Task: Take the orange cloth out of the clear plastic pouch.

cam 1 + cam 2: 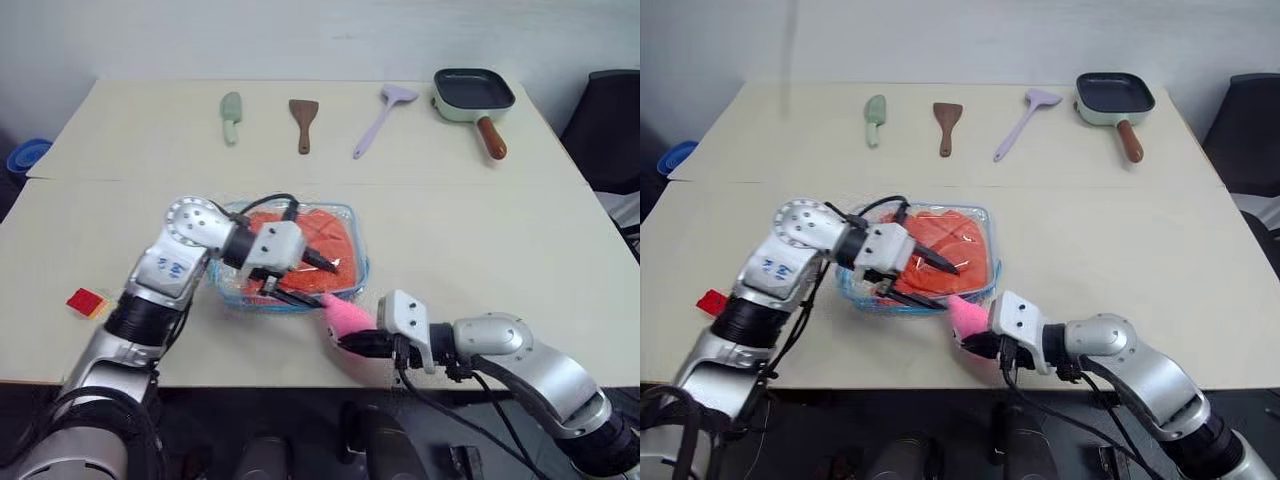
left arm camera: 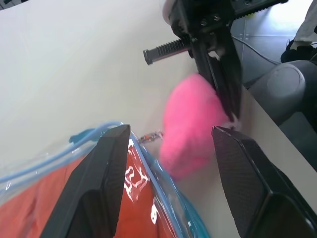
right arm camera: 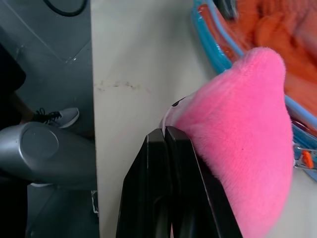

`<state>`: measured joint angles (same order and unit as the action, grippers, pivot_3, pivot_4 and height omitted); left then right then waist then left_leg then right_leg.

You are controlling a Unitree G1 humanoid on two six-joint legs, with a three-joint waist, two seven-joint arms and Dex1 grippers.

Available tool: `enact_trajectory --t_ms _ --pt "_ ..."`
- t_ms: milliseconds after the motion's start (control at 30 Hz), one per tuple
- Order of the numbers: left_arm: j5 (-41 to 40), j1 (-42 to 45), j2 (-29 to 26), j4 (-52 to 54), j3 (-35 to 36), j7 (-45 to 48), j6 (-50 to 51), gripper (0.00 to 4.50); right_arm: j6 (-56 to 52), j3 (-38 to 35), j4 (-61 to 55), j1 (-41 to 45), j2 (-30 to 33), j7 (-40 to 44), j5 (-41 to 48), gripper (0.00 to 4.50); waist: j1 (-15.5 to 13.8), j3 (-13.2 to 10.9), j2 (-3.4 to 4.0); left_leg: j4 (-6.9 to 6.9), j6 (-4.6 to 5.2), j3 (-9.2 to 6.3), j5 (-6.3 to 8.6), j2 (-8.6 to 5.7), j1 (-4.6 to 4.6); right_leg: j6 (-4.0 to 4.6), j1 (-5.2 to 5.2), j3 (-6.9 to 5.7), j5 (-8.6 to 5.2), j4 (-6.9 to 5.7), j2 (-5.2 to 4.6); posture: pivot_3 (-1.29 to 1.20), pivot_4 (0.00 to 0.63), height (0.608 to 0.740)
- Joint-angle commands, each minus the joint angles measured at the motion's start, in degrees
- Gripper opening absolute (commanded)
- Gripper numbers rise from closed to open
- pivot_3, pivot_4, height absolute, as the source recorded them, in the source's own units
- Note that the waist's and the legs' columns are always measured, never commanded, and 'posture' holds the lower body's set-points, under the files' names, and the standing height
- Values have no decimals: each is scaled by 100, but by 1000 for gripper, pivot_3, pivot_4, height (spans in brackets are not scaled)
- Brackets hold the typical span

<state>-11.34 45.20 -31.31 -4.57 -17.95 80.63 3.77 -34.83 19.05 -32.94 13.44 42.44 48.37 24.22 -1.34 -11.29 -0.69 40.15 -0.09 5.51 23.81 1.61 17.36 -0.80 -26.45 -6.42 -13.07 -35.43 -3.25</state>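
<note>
The left arm reaches across from the robot's left, its wrist bent so that the left gripper points toward the robot's right and slants down over the clear plastic pouch. Its two black fingers stand spread apart and grasp nothing; one sits over the orange cloth, the other lower, over the pouch's near edge. The orange cloth lies inside the pouch, under and beyond these fingers, and the pouch lies flat on the counter. In the left wrist view the light blue trim of the pouch runs between the spread fingers, with the cloth showing red-orange beneath the plastic. The right arm comes in from the robot's right along the counter's near edge, forearm nearly level, and the right gripper points toward the robot's left. Its fingers are clenched together, pinching the pink plush toy, which they hold up just beside the pouch's near corner. A blue marking on the left arm's grey shell is too small to read.
</note>
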Motion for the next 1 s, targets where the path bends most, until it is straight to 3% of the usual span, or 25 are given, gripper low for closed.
enact_trajectory --t_ms 33,267,367,467,600,700,767,833,1000 --pt "433 138 73 -240 -354 162 -813 2783 -6 91 86 -44 31 -40 -287 20 1 1 -1 1 0 0 0 0 0 0 0 -1 0 0 0 0 150 740" --pt "960 152 340 -995 -964 487 -2065 2783 -114 -98 -137 -145 15 -233 -399 20 0 3 -4 2 0 1 0 0 -5 0 3 0 0 16 -5 0 150 740" --pt "1001 137 377 -1141 -974 476 -2273 2783 -345 -318 -281 -191 -44 -357 -224 570 0 3 -5 2 1 0 0 0 -6 0 4 0 0 15 -7 0 150 740" --pt "1043 133 413 -1322 -986 470 -2557 2202 -666 -762 -793 -204 22 -448 120 1511 -1 4 -6 3 3 -1 0 -1 -6 0 5 -2 0 14 -10 0 150 740" --pt "1061 116 395 -1418 -990 520 -2734 949 -1265 -1969 -1279 -7 8 -521 1334 2919 -4 4 -7 4 5 -6 0 -2 -6 0 5 -8 0 14 -15 0 150 740" --pt "1045 74 328 -1409 -968 563 -2839 196 -1411 -2825 -977 311 312 -266 1961 2926 -4 4 -7 4 8 -8 1 -4 -6 -1 5 -10 1 14 -19 0 150 740" --pt "1049 48 285 -1374 -944 546 -2845 4 -971 -2554 -428 510 654 -87 1264 2926 -3 5 -8 2 12 -12 3 -1 -7 -1 8 -14 1 21 -16 0 150 740" --pt "1112 26 262 -1332 -924 451 -2826 4 -32 -1794 310 754 929 101 142 2926 4 6 -10 -2 18 -8 6 -1 -7 -1 11 -12 1 26 -15 0 150 740" --pt "1223 -14 226 -1184 -895 219 -2729 4 2171 -348 2099 1351 651 454 -1670 2926 11 9 -14 -6 19 -1 4 -3 -6 -1 3 -9 1 25 -10 0 150 740"
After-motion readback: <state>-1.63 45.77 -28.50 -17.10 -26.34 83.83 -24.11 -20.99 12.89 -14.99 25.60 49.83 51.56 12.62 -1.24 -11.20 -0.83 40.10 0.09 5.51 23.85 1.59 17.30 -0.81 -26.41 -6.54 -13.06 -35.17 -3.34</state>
